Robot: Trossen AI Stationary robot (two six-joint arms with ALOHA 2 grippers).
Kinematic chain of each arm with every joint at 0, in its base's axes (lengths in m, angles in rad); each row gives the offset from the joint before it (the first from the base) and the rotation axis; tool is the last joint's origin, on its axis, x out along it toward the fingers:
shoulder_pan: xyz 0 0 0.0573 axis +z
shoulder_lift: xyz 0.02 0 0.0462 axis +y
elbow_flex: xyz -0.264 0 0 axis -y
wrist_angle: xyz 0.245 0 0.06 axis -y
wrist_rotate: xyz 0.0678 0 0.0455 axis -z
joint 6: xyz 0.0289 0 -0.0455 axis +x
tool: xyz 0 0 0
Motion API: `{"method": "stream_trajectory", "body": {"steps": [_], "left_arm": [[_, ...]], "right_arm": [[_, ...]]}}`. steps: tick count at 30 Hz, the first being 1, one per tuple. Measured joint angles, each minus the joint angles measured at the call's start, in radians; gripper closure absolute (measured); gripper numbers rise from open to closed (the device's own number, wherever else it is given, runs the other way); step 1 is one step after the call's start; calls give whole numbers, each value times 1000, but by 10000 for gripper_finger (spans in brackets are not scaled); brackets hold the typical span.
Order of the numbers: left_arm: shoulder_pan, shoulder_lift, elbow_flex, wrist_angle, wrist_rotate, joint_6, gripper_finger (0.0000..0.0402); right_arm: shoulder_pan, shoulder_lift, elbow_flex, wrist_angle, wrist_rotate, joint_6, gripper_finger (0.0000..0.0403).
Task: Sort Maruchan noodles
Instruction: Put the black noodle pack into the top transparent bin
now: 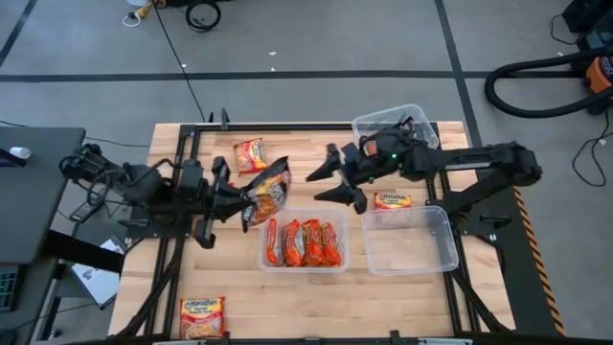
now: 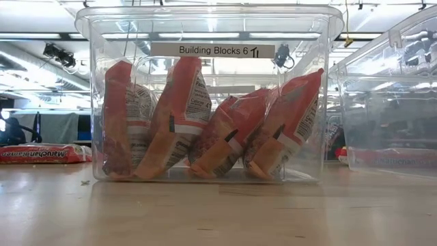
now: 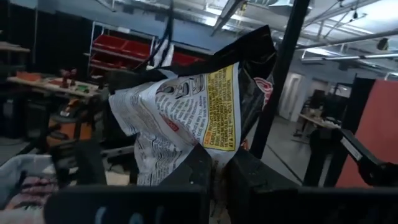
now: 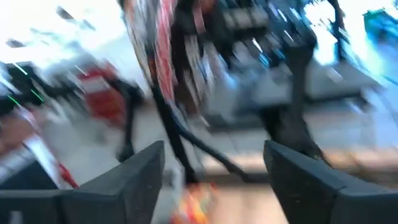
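Inspector: Status of the left gripper?

Operator: Pinched on a dark noodle packet, held off the desk just beside the middle bin, which already holds orange packets on edge.

Inspector: And the right gripper?

Operator: Fingers spread, nothing between them, facing the held packet.

Inspector: Other stock?

Operator: Loose packets lie at the far edge, near corner and beside the empty bin.

Inspector: Recommendation: if handing over, the right should grip the free edge squarely before the left lets go.

Even overhead light; right wrist view smeared, perhaps motion blur.
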Motion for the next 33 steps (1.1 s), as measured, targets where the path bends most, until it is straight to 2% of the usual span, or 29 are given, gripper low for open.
{"method": "stream_trajectory", "body": {"steps": [4,6,10,15,22,29,33], "left_arm": [[33,57,0,79,64,26,377],[55,90,0,112,93,12,377],[86,145,0,144,130,-39,377],[86,183,0,151,99,-65,377],[86,202,0,162,28,-56,365],[86,202,0,162,-51,-2,366],[93,200,0,142,-85,-31,344]], "right_arm": [[10,119,0,345,-97,138,78],[23,165,0,458,-124,165,57],[51,218,0,585,-152,170,32],[79,238,0,671,-192,161,31],[92,233,0,690,-151,205,69],[91,232,0,687,-69,260,153],[81,232,0,675,-59,273,196]]}}
